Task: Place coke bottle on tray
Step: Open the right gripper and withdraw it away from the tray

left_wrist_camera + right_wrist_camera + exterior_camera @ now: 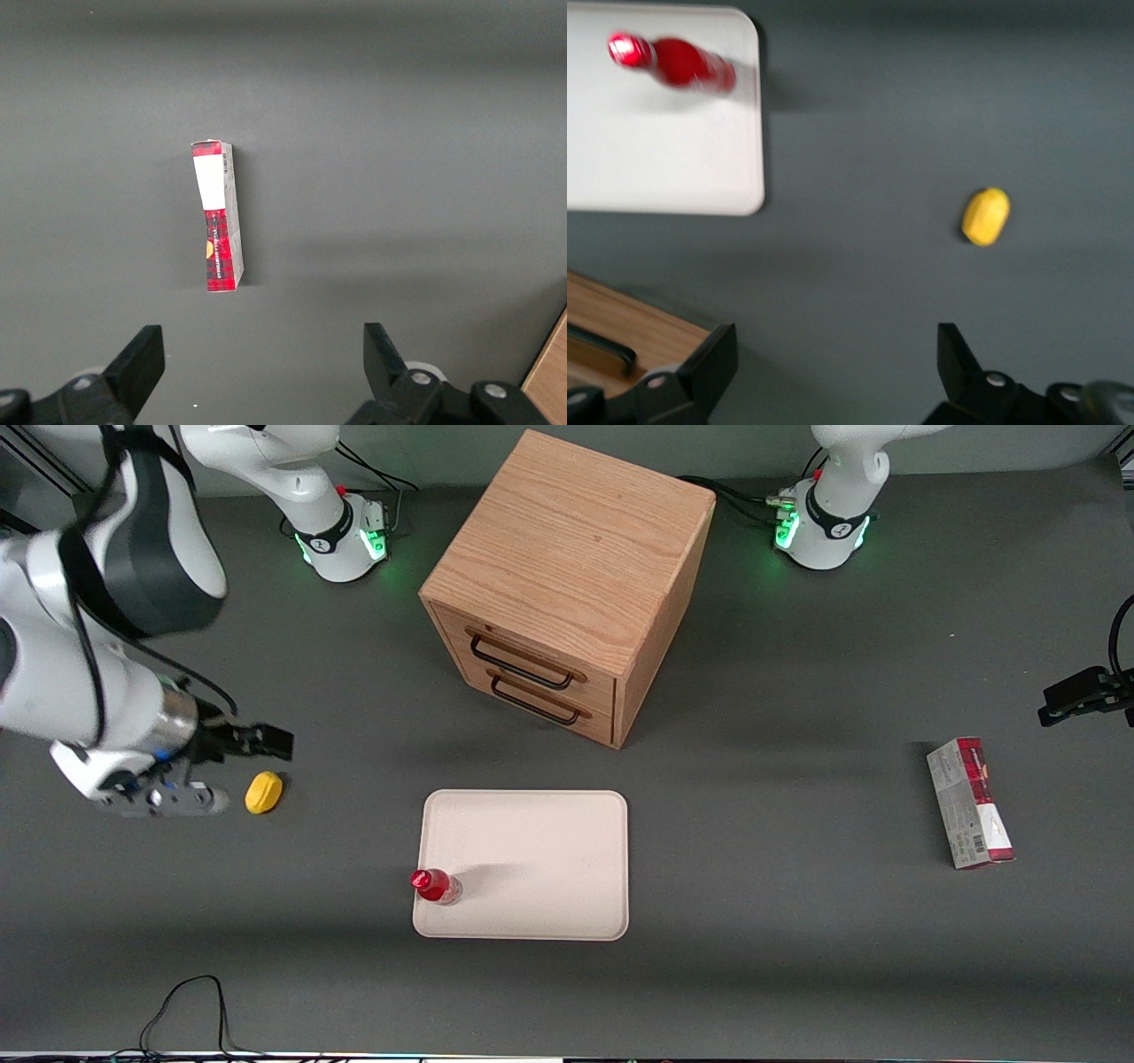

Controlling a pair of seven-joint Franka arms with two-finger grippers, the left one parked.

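Coke bottle (436,886) stands upright on the tray (532,850), at its edge near a corner.

The gripper (235,766) hangs well apart from it, fingers spread and holding nothing, high above the table. The placing looks done; I'd say nothing is left but pulling away.

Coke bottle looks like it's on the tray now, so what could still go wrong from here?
The coke bottle stands at the very edge of the tray, near a corner, so a bump could tip it off. The open end effector hangs too high to knock the yellow lemon while moving.
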